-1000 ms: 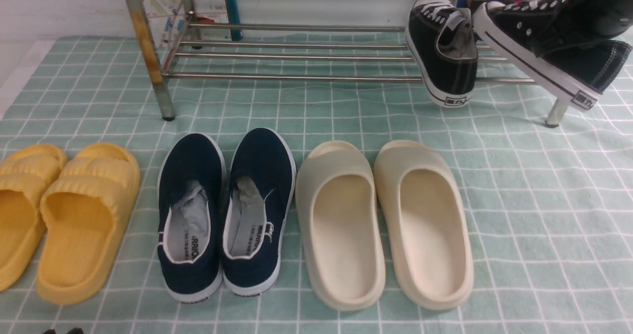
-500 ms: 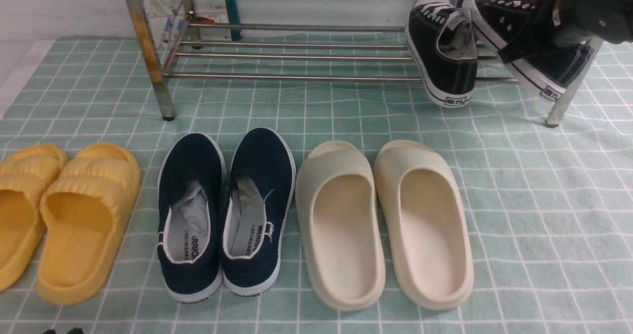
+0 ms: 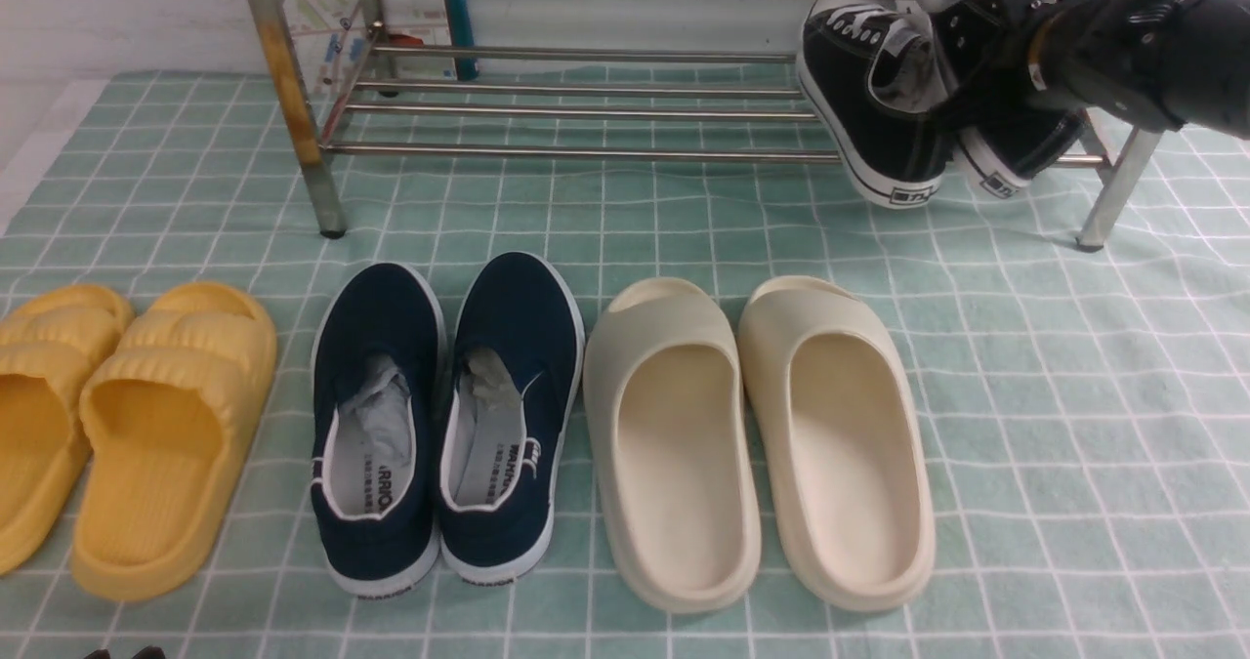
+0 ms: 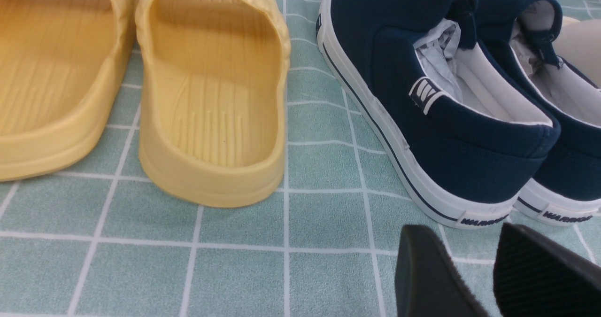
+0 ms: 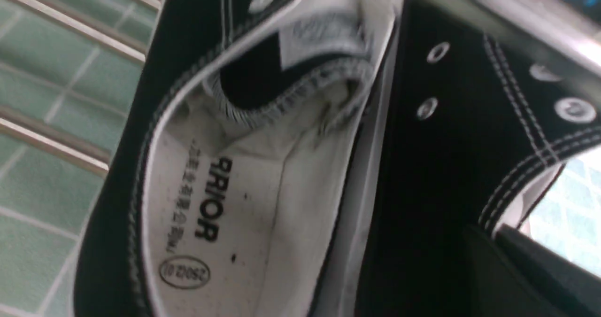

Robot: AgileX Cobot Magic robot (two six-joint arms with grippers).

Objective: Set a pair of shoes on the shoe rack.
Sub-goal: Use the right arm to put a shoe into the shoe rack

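One black lace-up sneaker (image 3: 869,102) rests on the lower bars of the silver shoe rack (image 3: 586,154), heel towards me. My right gripper (image 3: 986,73) is shut on the side wall of the second black sneaker (image 3: 1016,146) and holds it tilted against the first one, heel low over the front bar. In the right wrist view the first sneaker's grey lining (image 5: 225,190) lies beside the held sneaker's black canvas (image 5: 469,143), and my right gripper (image 5: 497,235) pinches that sneaker's collar. My left gripper (image 4: 462,279) is open and empty, low over the cloth on my side of the navy shoes.
The rack's rust-stained leg (image 3: 288,83) stands at the left, its right front leg (image 3: 1113,195) near the held sneaker. On the green checked cloth lie yellow slippers (image 3: 137,425), navy slip-ons (image 3: 444,415) and cream slippers (image 3: 762,434). The left wrist view shows a yellow slipper (image 4: 211,96) and the navy slip-ons (image 4: 446,119).
My right gripper has carried the second sneaker left and down, from outside the rack's right end to against the first sneaker, which has shifted slightly. The left arm has not moved.
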